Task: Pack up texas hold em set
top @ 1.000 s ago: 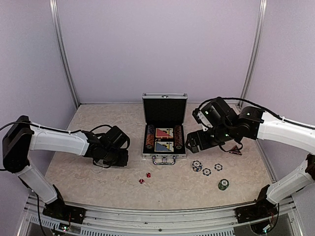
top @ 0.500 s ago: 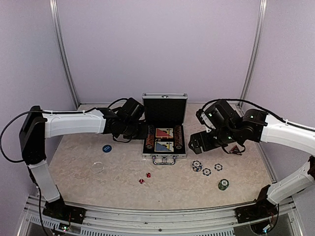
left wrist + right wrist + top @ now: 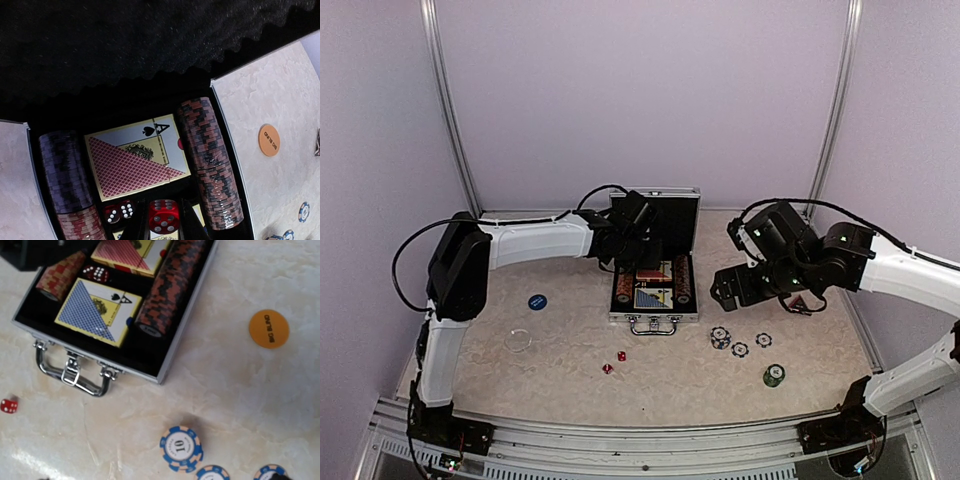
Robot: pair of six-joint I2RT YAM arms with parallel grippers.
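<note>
Left hand (image 3: 163,228) is closed narrowly on a red die (image 3: 163,216) over the open case (image 3: 654,316), beside a card deck (image 3: 137,160). Right hand (image 3: 725,288) is held wide above the surface (image 3: 570,370), near loose chips (image 3: 721,338).

The orange disc (image 3: 269,329) on the table (image 3: 240,390) reads "BIG BLIND". The blue-and-white chip (image 3: 181,448) shows "10". In the case (image 3: 185,347), the red-backed card deck (image 3: 137,155) bears an "A" over a spade, as does the blue-backed deck (image 3: 95,310).
</note>
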